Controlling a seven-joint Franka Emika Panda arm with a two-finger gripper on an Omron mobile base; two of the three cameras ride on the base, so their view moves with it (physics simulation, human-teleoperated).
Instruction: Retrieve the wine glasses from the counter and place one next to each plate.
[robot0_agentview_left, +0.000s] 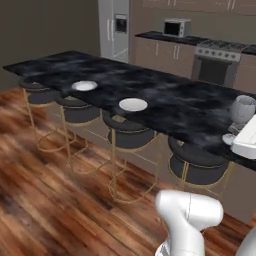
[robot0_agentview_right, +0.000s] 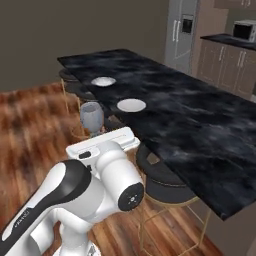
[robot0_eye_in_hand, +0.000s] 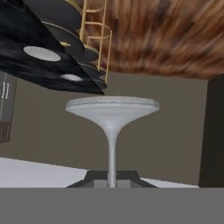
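Note:
A clear greyish wine glass (robot0_agentview_left: 242, 109) (robot0_agentview_right: 92, 116) (robot0_eye_in_hand: 112, 111) stands upright in the air with my gripper (robot0_eye_in_hand: 112, 180) (robot0_agentview_right: 96, 134) shut on its thin stem. It hangs by the stool side of the black marble island (robot0_agentview_left: 175, 97) (robot0_agentview_right: 200, 120). Two white plates lie on the island near that edge. The farther plate (robot0_agentview_left: 84, 86) (robot0_agentview_right: 103, 81) (robot0_eye_in_hand: 71, 77) and the nearer plate (robot0_agentview_left: 133, 104) (robot0_agentview_right: 131, 105) (robot0_eye_in_hand: 42, 53) each have bare marble beside them. The counter (robot0_agentview_left: 165, 37) (robot0_agentview_right: 225, 39) runs along the back wall.
Gold-legged stools (robot0_agentview_left: 131, 135) (robot0_agentview_right: 162, 175) line the island's near side over a wooden floor (robot0_agentview_left: 55, 200). A microwave (robot0_agentview_left: 176, 27) sits on the back counter beside a stove (robot0_agentview_left: 217, 52). A steel fridge (robot0_agentview_left: 114, 27) (robot0_agentview_right: 181, 32) stands at the counter's left end.

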